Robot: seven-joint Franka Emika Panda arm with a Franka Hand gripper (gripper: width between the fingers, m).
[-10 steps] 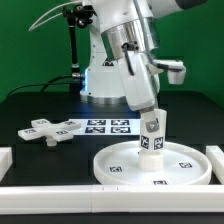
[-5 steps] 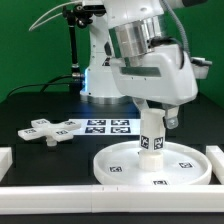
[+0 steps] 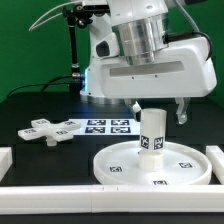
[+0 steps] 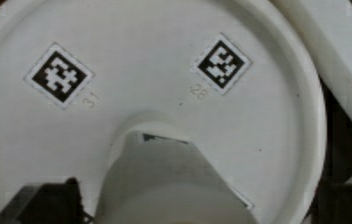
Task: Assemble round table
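The round disc (image 3: 120, 168) lies flat at the front, its rim and small tags showing. The thick tagged cylinder leg (image 3: 152, 134) stands upright on its middle. My gripper (image 3: 158, 109) hovers just over the leg's top, open, with one finger (image 3: 136, 106) on each side and not touching it. In the wrist view the disc (image 4: 137, 100) shows two tags, and the leg's top (image 4: 199, 180) lies between my dark fingers (image 4: 52, 203). The cross-shaped foot (image 3: 50, 130) lies flat on the table toward the exterior view's left, apart from the disc.
The marker board (image 3: 108, 126) lies behind the disc. White border rails run along the front (image 3: 60, 195) and at both sides (image 3: 5, 158). The arm's base (image 3: 100, 75) stands at the back.
My gripper has let go of the leg, turned at the wrist and stayed at the leg's top. The leg stays upright on the disc.
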